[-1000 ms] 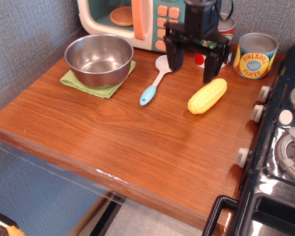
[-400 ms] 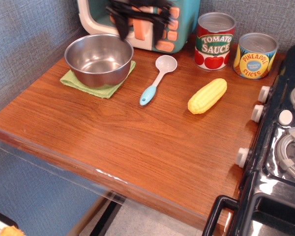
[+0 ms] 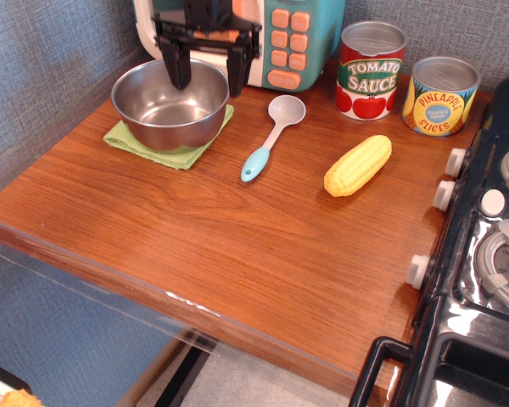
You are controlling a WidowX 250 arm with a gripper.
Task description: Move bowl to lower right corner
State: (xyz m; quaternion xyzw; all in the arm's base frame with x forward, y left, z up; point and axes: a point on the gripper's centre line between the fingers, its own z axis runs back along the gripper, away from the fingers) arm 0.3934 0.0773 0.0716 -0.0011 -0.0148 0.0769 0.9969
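Claw [image 3: 208,76] moved across — straddling bowl [image 3: 170,103] rim.

From my seat, the broad front half of the table [image 3: 237,254] lies bare, and the lower right corner [image 3: 369,339] is bare wood, hemmed on its right by the black stove [image 3: 483,254] and its knobs. Between the bowl [image 3: 170,103] and that corner I see the spoon [image 3: 271,136] and the corn [image 3: 358,165] lying across the middle. The end effector [image 3: 206,72] hangs spread over the bowl's far rim, with the toy microwave [image 3: 271,34] close behind and two cans [image 3: 407,80] at the back right.
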